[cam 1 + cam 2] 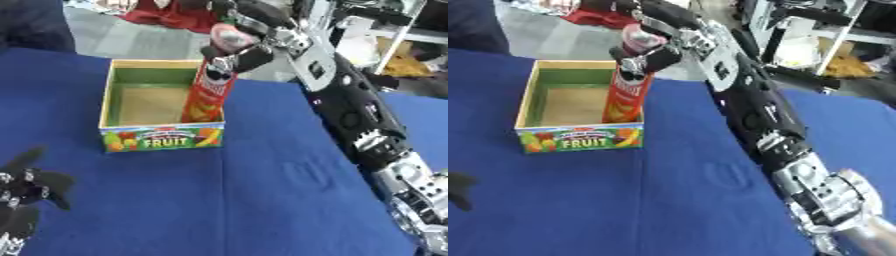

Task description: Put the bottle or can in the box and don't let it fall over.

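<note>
While the right arm reached in from the lower right across the blue-covered counter, its right hand was curled round the upper part of a tall red crisp can, fingers wrapped just below the can's pale pink lid. The can stood inside the cardboard box, in its near right corner, against the right wall and close behind the front wall. It leaned a little, its top tipped toward the right and away from the box's middle, while its lower end was down in the box; whether the base sat flat on the tan bottom could not be told. The box was open at the top, green on its inner walls, with the word FRUIT and pictures of fruit printed on its front face. It sat on the counter toward the far left, well apart from the near edge.

The left hand rested idle at the lower left corner of the left eye view, fingers spread and relaxed, pointing to the right, holding nothing and well apart from the box.
</note>
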Motion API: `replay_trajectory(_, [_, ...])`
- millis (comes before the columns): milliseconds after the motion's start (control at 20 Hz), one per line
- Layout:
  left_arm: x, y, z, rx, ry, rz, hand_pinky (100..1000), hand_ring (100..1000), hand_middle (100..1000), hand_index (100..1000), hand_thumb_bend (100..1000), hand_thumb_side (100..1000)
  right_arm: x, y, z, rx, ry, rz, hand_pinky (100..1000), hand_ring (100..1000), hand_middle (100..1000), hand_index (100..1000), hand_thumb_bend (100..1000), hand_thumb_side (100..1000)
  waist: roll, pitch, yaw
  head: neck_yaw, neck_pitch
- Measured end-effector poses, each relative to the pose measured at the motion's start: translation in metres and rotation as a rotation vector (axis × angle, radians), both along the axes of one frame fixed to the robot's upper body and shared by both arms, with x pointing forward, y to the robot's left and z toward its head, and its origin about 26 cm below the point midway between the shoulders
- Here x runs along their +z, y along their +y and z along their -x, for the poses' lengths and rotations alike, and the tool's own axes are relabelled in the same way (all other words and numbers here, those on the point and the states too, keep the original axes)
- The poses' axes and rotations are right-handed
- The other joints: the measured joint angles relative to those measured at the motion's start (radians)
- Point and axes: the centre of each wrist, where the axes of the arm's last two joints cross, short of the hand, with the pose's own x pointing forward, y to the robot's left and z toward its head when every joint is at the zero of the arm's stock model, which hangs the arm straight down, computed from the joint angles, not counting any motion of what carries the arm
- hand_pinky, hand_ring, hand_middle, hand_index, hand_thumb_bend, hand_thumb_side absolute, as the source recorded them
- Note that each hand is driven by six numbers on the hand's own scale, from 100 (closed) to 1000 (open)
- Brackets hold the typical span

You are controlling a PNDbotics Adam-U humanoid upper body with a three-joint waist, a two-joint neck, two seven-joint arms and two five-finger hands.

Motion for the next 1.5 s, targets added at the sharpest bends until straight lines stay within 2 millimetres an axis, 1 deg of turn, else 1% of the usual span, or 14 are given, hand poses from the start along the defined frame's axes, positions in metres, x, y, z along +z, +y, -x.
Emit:
replay_trajectory(250, [0.000,0.000,0.000,-0.001,0.000,-0.001,524,747,589,1000,100,607,-0.002,0.003,0.000,0.039,0.018,-0.040,1000,1000,1000,1000,100,219,0.001,0.000,-0.005,-0.001,0.000])
replay_trajectory(300, [0.000,0.000,0.000,-0.001,0.000,-0.001,524,747,589,1000,100,603,-0.002,0.003,0.000,0.045,0.023,-0.051,1000,1000,1000,1000,100,305,0.001,0.000,-0.009,-0.001,0.000])
replay_trajectory(350, [0.000,0.000,0.000,-0.001,0.000,-0.001,523,748,589,1000,100,610,-0.002,0.003,0.000,0.052,0.026,-0.063,1000,994,1000,1000,100,245,0.002,0.000,-0.013,-0.001,0.000])
replay_trajectory(550, [-0.006,0.002,0.002,0.007,0.019,-0.002,523,748,589,1000,100,616,0.001,0.002,0.007,0.086,0.010,-0.137,1000,964,995,1000,100,284,0.009,-0.006,-0.046,0.012,0.000])
replay_trajectory(650, [-0.009,0.004,0.003,0.017,0.029,-0.001,523,748,589,1000,100,617,0.003,-0.004,0.014,0.100,-0.011,-0.174,1000,922,964,1000,100,215,0.011,-0.012,-0.069,0.027,0.002])
replay_trajectory(700, [-0.011,0.006,0.004,0.025,0.034,0.000,523,748,589,1000,100,618,0.003,-0.008,0.018,0.107,-0.021,-0.193,996,906,951,1000,100,226,0.012,-0.016,-0.087,0.038,0.005])
replay_trajectory(850, [-0.017,0.012,0.007,0.058,0.050,0.004,523,749,589,1000,100,622,-0.002,-0.031,0.031,0.102,-0.042,-0.245,979,866,931,989,100,382,0.021,-0.022,-0.157,0.085,0.017])
replay_trajectory(900, [-0.018,0.014,0.008,0.071,0.055,0.006,522,749,589,1000,100,624,-0.004,-0.037,0.036,0.096,-0.044,-0.268,981,851,923,984,100,418,0.024,-0.022,-0.178,0.103,0.019])
replay_trajectory(1000, [-0.020,0.018,0.009,0.094,0.060,0.011,522,750,589,1000,100,624,-0.010,-0.048,0.045,0.084,-0.039,-0.320,985,834,920,981,100,426,0.026,-0.022,-0.210,0.135,0.019])
replay_trajectory(1050, [-0.021,0.021,0.009,0.108,0.063,0.013,522,750,590,1000,100,624,-0.014,-0.050,0.049,0.080,-0.032,-0.353,987,829,919,981,100,429,0.025,-0.022,-0.234,0.155,0.019])
replay_trajectory(1100, [-0.022,0.022,0.010,0.120,0.063,0.015,522,751,590,1000,100,628,-0.019,-0.054,0.052,0.072,-0.020,-0.383,994,827,923,984,100,429,0.026,-0.022,-0.256,0.173,0.020])
replay_trajectory(1200, [-0.023,0.025,0.011,0.142,0.065,0.016,521,752,590,1000,100,632,-0.030,-0.063,0.059,0.046,0.016,-0.430,1000,818,921,982,100,436,0.029,-0.021,-0.287,0.202,0.023])
replay_trajectory(1350, [-0.025,0.030,0.012,0.174,0.066,0.014,520,753,590,1000,100,640,-0.051,-0.075,0.066,0.000,0.091,-0.503,1000,808,916,977,100,450,0.029,-0.013,-0.317,0.236,0.025])
replay_trajectory(1500, [-0.026,0.033,0.013,0.199,0.067,0.009,518,754,590,1000,100,654,-0.078,-0.085,0.073,-0.042,0.186,-0.588,1000,791,906,968,100,470,0.033,-0.004,-0.335,0.258,0.026])
